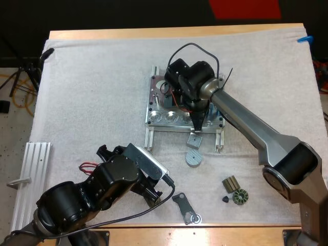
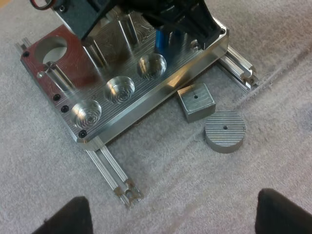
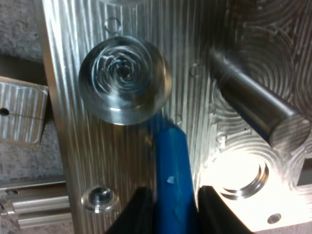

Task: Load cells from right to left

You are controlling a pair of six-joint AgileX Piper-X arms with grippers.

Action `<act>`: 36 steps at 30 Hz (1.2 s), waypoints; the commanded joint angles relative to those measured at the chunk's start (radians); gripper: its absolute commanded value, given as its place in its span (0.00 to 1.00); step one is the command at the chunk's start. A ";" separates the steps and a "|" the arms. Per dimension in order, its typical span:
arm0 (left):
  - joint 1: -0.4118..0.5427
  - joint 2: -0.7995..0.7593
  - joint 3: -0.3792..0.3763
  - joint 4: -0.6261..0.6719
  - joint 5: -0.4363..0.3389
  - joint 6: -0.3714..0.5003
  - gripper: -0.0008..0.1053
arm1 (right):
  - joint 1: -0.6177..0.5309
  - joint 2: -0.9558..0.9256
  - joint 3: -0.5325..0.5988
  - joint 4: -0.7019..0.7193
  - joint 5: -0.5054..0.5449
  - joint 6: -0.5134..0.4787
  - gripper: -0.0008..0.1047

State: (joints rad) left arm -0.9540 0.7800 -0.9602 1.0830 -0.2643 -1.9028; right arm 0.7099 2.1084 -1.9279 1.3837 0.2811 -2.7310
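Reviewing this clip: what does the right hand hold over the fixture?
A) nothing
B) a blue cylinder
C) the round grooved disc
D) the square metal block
B: the right hand grips a blue cylinder from both sides above the fixture, while the square block and round disc lie on the mat.

The right gripper (image 1: 198, 126) hides the fixture's (image 1: 166, 118) right end; the blue cylinder's (image 3: 170, 170) gripped end is cut off.

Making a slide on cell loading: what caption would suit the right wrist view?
Right gripper fingers clamp a blue cylinder at the metal fixture, its tip beside an empty round pocket.
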 commanded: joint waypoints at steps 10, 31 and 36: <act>0.000 -0.005 -0.003 -0.012 -0.024 0.000 0.64 | -0.006 -0.003 -0.001 -0.106 -0.030 0.014 0.12; 0.000 -0.005 -0.003 -0.012 -0.024 0.000 0.64 | -0.006 -0.008 -0.001 -0.112 -0.008 0.062 0.37; 0.000 -0.005 -0.003 -0.012 -0.024 0.000 0.64 | -0.006 -0.029 -0.003 -0.126 -0.008 0.063 0.42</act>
State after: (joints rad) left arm -0.9540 0.7800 -0.9602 1.0830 -0.2643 -1.9028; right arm 0.7099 2.1002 -1.9257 1.2688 0.2754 -2.6701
